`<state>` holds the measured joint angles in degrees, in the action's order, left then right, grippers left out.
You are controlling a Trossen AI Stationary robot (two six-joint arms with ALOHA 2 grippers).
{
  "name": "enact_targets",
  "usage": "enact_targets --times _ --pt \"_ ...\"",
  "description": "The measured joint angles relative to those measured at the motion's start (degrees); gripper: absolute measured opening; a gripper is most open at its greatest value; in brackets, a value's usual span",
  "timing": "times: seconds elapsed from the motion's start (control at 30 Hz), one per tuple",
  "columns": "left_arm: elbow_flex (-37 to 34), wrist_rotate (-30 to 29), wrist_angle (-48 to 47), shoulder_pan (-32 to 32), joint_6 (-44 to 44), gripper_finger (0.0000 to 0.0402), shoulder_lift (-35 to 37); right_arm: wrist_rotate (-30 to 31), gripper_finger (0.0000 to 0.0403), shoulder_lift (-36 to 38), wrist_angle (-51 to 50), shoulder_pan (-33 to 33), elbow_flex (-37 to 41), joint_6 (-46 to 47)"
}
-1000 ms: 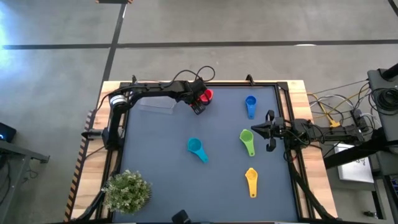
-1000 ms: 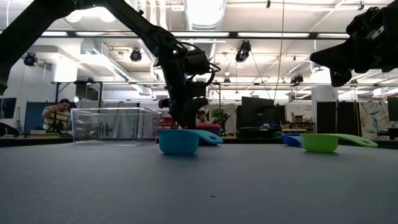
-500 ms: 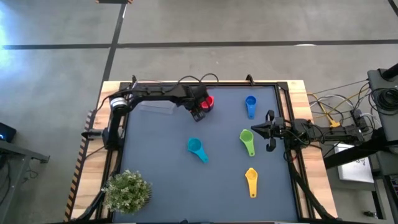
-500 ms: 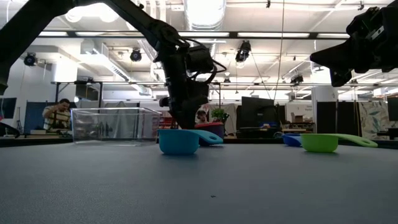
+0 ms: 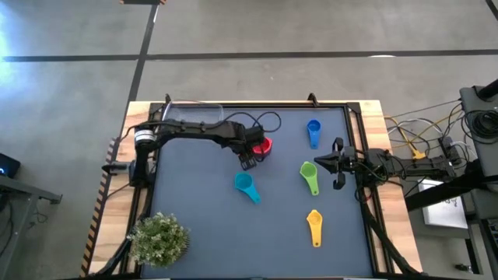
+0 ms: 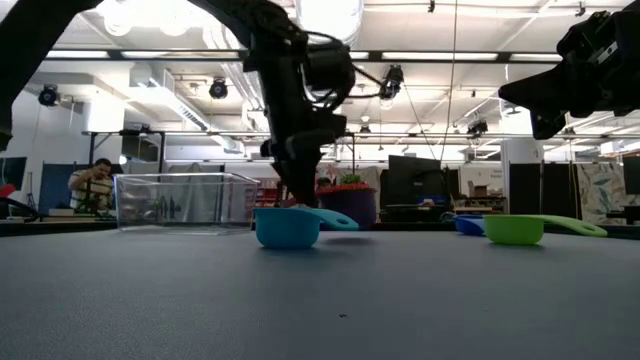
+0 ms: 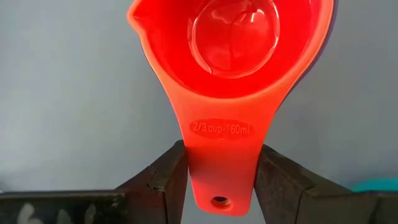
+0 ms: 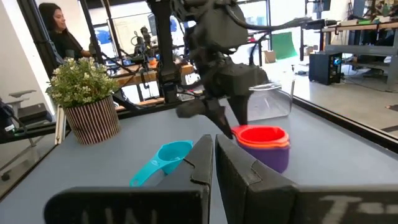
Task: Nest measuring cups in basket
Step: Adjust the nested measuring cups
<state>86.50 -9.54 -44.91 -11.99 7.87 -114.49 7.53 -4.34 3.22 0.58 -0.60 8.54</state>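
My left gripper [image 5: 249, 161] is shut on the red cup [image 5: 263, 146], near the table's middle and just far of the teal cup [image 5: 246, 185]. The red cup sits nested in an orange and a purple cup [image 8: 268, 155]. The blue [image 5: 313, 132], green [image 5: 309, 176] and yellow [image 5: 313, 227] cups lie on the table's right half. The clear basket [image 5: 191, 114] stands at the far left. My right gripper [image 5: 317, 162] hovers shut above the green cup, at the right edge. My left gripper pinches the red cup's flat handle [image 7: 221, 158] near its free end, one finger [image 7: 163, 180] on each long edge. The fingers come slanting down from above and from the table's left. The stack is upright and level. I cannot tell whether its purple bottom touches the table.
A bushy plant in a striped pot [image 5: 159, 239] stands at the near left corner. Cables and a stand lie past the table's right edge. A person [image 6: 95, 185] sits in the room behind. Bare mat lies near the table's near middle.
My left gripper has carried the red cup stack away from the basket, toward the near edge and slightly right, until it stands just far of the teal cup. It stayed shut on the handle. My right arm has kept still.
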Motion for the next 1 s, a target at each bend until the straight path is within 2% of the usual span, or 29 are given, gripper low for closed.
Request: enact_targets --times 0.3,0.63,0.83,1.0 --pt "0.0 -0.4 -2.8 1.3 2.3 0.0154 2.7 0.0 0.0009 0.0 0.0 0.0 0.0 0.0" --pt "0.0 -0.5 -3.2 1.5 3.4 0.0149 2.7 0.0 0.0009 0.0 0.0 0.0 0.0 0.0" --pt "0.0 -0.4 -4.5 2.0 3.4 0.0183 2.7 0.0 0.0009 0.0 0.0 0.0 0.0 0.0" --pt "0.0 2.3 -7.5 2.2 3.6 0.0216 2.7 0.0 0.0009 0.0 0.0 0.0 0.0 0.0"
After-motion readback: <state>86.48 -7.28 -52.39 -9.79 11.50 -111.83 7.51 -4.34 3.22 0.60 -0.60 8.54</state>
